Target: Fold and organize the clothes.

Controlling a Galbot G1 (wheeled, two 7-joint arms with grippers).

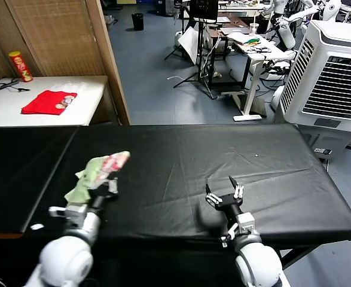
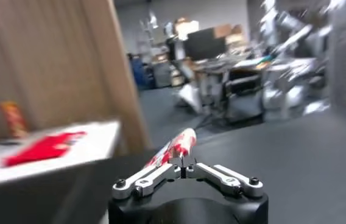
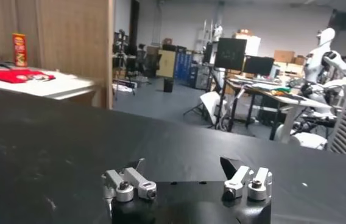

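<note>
The clothes [image 1: 97,172], a pale green T-shirt with a red-pink print, are bunched into a crumpled bundle at the left of the black table [image 1: 223,161]. My left gripper [image 1: 106,186] is shut on the bundle's near edge, holding it up off the cloth. In the left wrist view the printed fabric [image 2: 174,148] sticks out from between the closed fingers of the left gripper [image 2: 185,163]. My right gripper [image 1: 224,190] stands open low over the table's front middle, with nothing between its fingers. The right wrist view shows the right gripper [image 3: 182,167] wide apart over bare black cloth.
A white side table [image 1: 20,98] at the back left carries a small red garment [image 1: 48,102] and a red-yellow can [image 1: 21,66]. A wooden partition [image 1: 112,60] stands behind the table. A white cooler unit [image 1: 333,72] is at the right, beyond the table's right edge.
</note>
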